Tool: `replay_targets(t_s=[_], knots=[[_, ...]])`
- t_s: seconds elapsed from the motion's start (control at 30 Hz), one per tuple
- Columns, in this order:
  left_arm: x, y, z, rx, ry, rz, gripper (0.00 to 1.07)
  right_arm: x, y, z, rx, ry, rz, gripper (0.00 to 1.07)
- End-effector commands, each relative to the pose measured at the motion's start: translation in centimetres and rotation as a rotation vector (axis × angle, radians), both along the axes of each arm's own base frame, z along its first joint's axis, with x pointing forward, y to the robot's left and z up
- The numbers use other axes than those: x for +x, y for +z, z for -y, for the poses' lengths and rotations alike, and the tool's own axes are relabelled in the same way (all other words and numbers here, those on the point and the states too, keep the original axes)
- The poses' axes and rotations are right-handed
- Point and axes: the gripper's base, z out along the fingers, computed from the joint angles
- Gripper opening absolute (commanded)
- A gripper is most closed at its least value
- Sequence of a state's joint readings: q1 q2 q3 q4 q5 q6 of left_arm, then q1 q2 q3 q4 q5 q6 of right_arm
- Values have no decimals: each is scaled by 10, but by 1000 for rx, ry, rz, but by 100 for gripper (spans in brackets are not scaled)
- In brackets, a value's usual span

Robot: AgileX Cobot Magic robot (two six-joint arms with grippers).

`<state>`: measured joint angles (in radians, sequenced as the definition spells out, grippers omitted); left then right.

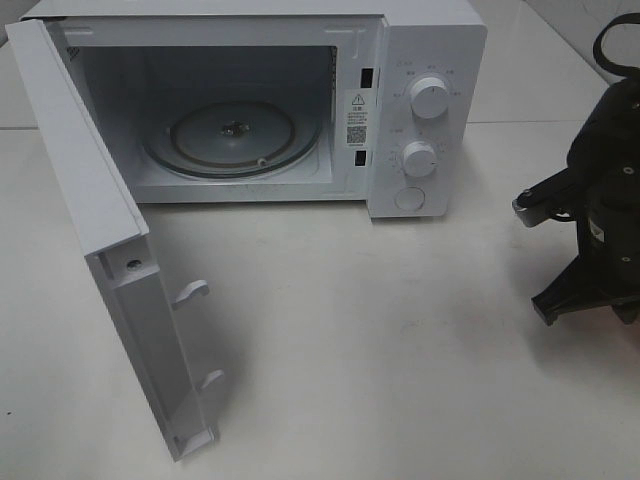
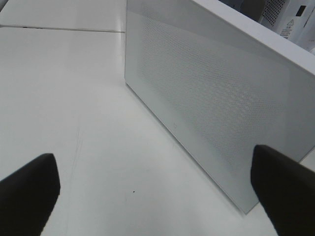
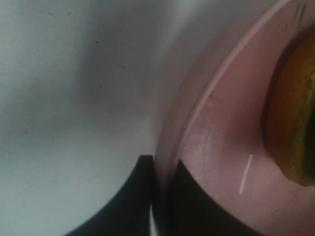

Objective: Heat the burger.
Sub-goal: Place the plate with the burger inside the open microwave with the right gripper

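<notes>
In the right wrist view, the burger (image 3: 295,123) shows only as a golden-brown and yellow edge on the round pink plate (image 3: 231,123). My right gripper (image 3: 162,196) is shut on the plate's rim, with one dark finger (image 3: 133,201) outside the rim and one on top of the plate. In the exterior high view, only the right arm (image 1: 600,200) and a bit of the plate show at the right edge; the burger is out of that frame. My left gripper (image 2: 153,162) is open and empty, low over the table and facing the outer face of the microwave door (image 2: 211,98).
The white microwave (image 1: 430,60) stands at the back of the table. Its door (image 1: 100,230) is swung wide open toward the front left. The glass turntable (image 1: 235,140) inside is bare. Two knobs (image 1: 428,98) and a button are on its right panel.
</notes>
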<state>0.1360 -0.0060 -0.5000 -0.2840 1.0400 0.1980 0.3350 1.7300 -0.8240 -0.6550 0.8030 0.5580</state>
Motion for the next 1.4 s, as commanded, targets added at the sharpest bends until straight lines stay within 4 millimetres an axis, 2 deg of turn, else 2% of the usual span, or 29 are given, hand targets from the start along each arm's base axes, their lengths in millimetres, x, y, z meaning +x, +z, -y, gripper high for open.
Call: replay_targets(t_s=[0.03,0.2,0.53,0.87,1.4], knots=[[-1,-1,1,-2,0,8,98,-8,8,3,-64,13,18,0],[-1,-1,1,-2,0,8,98,-28,9,-2,-69,49,15,0],[-1,-1,1,-2,0,8,98,-53,21,-19,-72,151,39,0],[-1,-1,1,-2,0,8,98,-65,27,-34,-105,218,35,0],[-1,-1,1,-2,0,8,98,-92,29,-72,-150,386,28,1]])
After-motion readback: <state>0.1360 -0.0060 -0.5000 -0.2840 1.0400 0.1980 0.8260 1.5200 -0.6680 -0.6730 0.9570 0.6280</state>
